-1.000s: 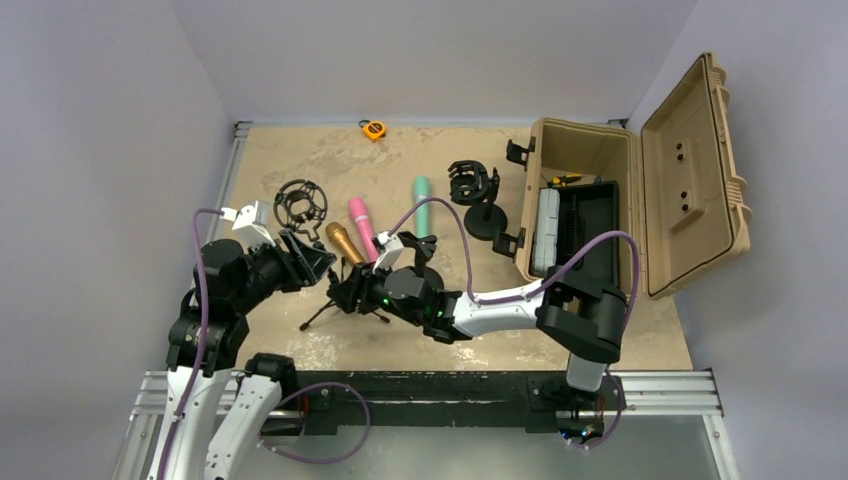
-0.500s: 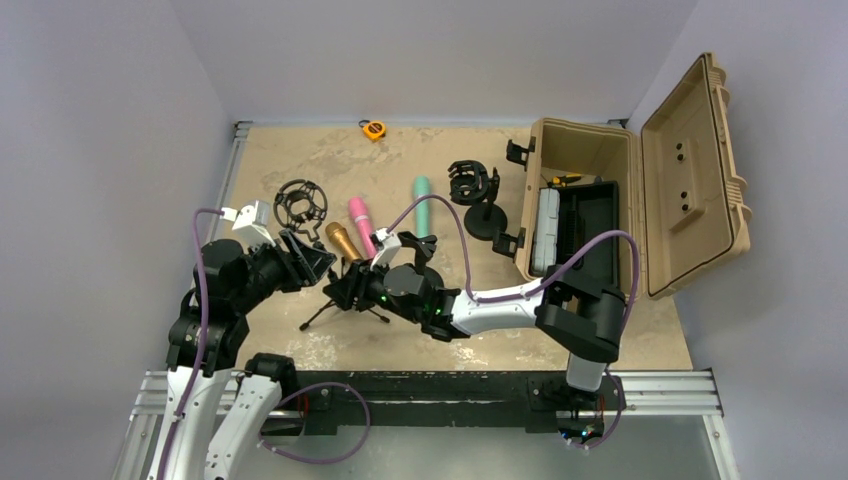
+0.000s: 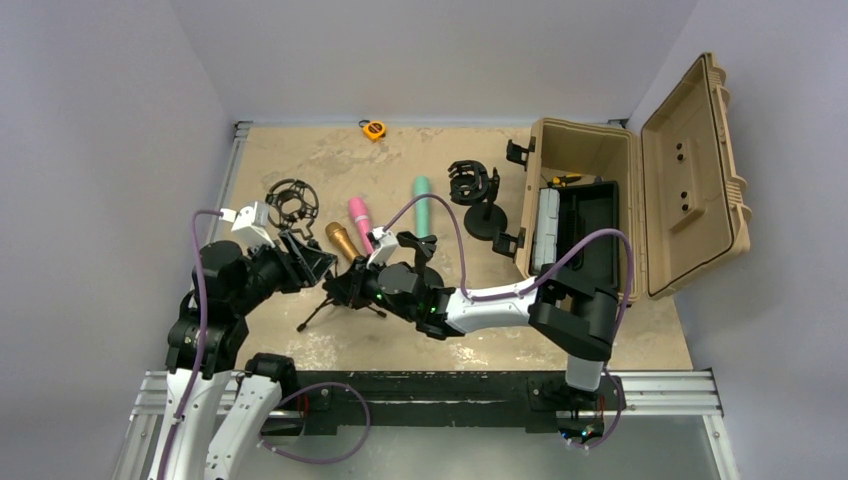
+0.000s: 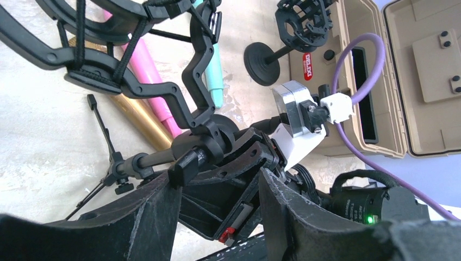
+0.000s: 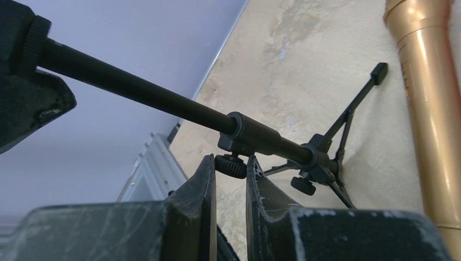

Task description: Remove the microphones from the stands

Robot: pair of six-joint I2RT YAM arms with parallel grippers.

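The black tripod stand [image 3: 325,312] leans, its pole [image 5: 136,92] rising to a shock mount [image 3: 292,200] whose ring looks empty from above. My left gripper [image 3: 312,262] is shut on the stand's swivel joint [image 4: 206,144] just under the mount. My right gripper [image 3: 345,285] is shut on the small knob [image 5: 231,166] of the pole clamp. A gold microphone [image 3: 343,242], a pink one [image 3: 361,225] and a teal one [image 3: 423,205] lie on the table beyond the stand. The gold one also shows in the right wrist view [image 5: 432,109].
A second shock mount on a round base [image 3: 487,220] stands right of the teal microphone. An open tan case [image 3: 600,200] fills the right side. An orange tape measure [image 3: 373,129] lies at the far edge. Walls close in left and back.
The shock mount has swung a little up and to the left. My right gripper has barely moved. The microphones on the table have not moved.
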